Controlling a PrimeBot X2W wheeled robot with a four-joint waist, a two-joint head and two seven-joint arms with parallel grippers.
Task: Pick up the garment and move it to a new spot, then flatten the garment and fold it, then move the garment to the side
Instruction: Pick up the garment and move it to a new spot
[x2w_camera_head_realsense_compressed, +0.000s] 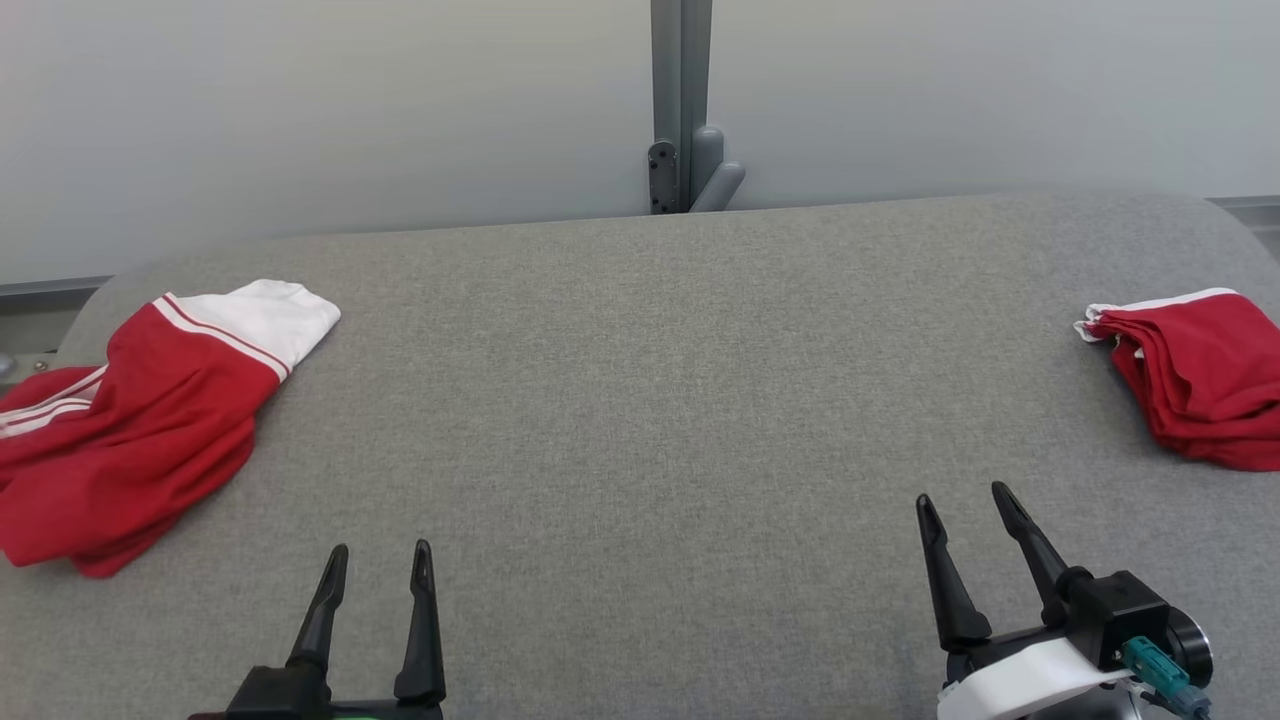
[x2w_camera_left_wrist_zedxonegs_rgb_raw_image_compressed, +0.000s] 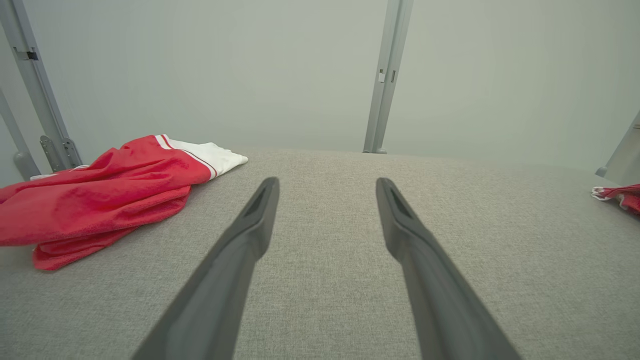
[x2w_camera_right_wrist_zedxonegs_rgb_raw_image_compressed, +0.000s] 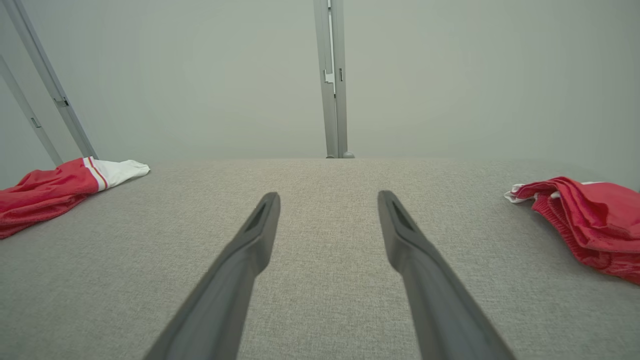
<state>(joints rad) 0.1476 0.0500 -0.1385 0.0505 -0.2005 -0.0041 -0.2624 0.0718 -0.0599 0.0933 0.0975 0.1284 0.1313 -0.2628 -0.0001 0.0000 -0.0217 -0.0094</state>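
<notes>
Red-and-white crumpled garment (x2w_camera_head_realsense_compressed: 140, 440) is seen bunched at the left edge of the grey padded table (x2w_camera_head_realsense_compressed: 640, 400). A red folded garment (x2w_camera_head_realsense_compressed: 1205, 375) is laid at the right edge. Left gripper (x2w_camera_head_realsense_compressed: 381, 548) and right gripper (x2w_camera_head_realsense_compressed: 961, 492) are held over the near edge, fingers spread, nothing gripped, well apart from both garments.

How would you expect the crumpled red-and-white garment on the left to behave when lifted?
The red-and-white garment is probably floppy: it lies in soft, rumpled folds. It looks thin, so likely light. Lifted at one point, it would likely drape and unfurl, trailing on the grey surface.
</notes>
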